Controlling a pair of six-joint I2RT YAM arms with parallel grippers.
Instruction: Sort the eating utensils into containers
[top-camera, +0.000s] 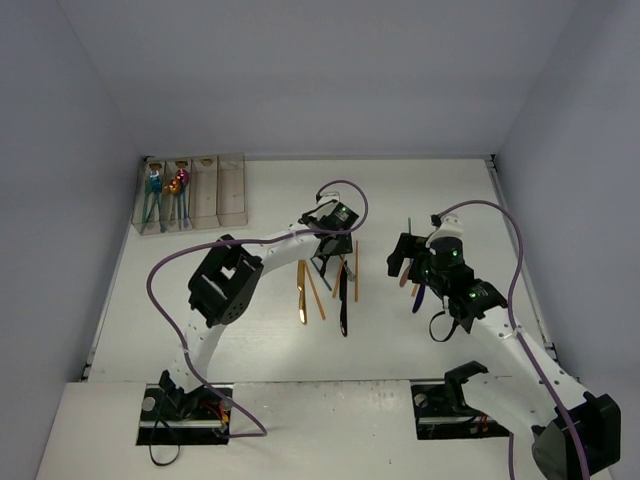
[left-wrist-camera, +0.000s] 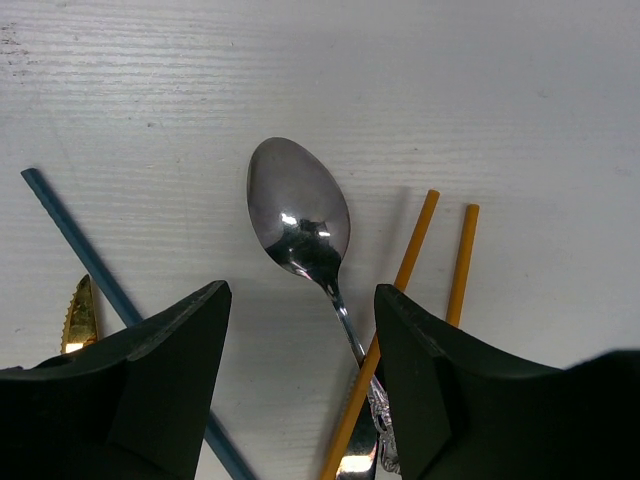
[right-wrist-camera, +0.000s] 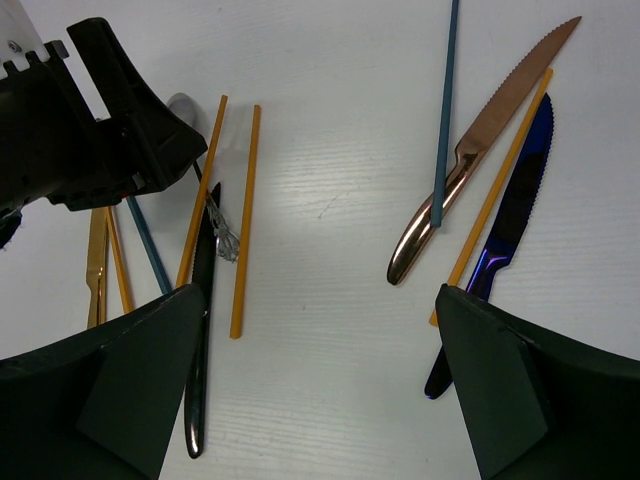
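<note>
- The left hand (left-wrist-camera: 300, 300) hangs low over the silver spoon (left-wrist-camera: 298, 210). Its fingers are apart, one on either side of the spoon's neck, and they clamp nothing.
- The spoon lies flat on the white worktop (left-wrist-camera: 450, 80). Two orange sticks (left-wrist-camera: 415, 240) lie just beside it, the nearer one touching its handle.
- On the spoon's other side lie a teal stick (left-wrist-camera: 75, 235) and, beyond that, the serrated tip of a gold knife (left-wrist-camera: 78, 315).
- A black utensil (right-wrist-camera: 203, 310) lies alongside the spoon's handle end.
- The right hand (right-wrist-camera: 318, 300) has its fingers wide apart and holds nothing. It hangs over bare worktop, between the spoon and a second group of cutlery.
- That group lies well apart from the spoon: a copper knife (right-wrist-camera: 470, 150), a blue knife (right-wrist-camera: 515, 190), another teal stick (right-wrist-camera: 445, 110) and an orange stick (right-wrist-camera: 495, 190), all overlapping or touching.
- The containers (top-camera: 232, 190) stand well apart from the spoon, at the worktop's far left corner. The two bins farthest from the spoon hold utensils (top-camera: 165, 190).
</note>
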